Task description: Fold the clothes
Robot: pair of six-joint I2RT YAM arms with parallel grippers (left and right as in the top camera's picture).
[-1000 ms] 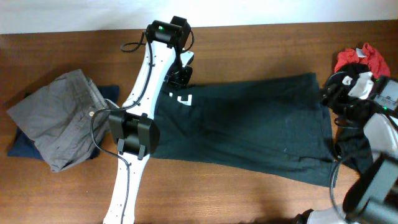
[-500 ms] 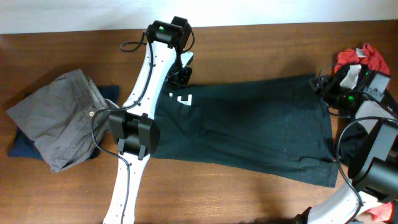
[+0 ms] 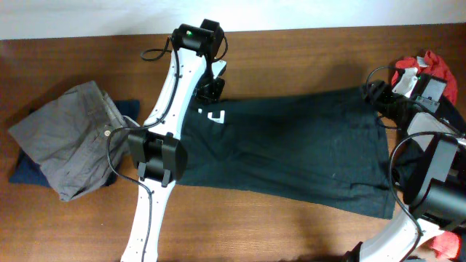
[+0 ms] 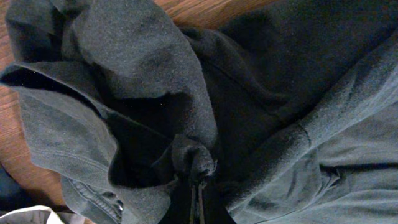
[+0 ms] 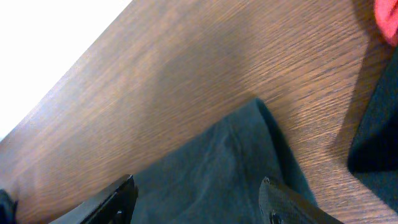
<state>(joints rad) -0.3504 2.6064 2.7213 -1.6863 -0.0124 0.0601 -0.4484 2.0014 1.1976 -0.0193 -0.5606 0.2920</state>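
With left jaws shut, pinches the bunched left end of the soft, light, dark green-black fabric T-shirt spread across the brown wooden counter; poises wide right jaws over its far right corner, likely the best hold.

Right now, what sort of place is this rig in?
Likely a robotics lab bench set up for laundry folding: a plain wooden table against a white wall, a dark T-shirt spread out on it, and a grey garment and a red garment waiting at the sides.
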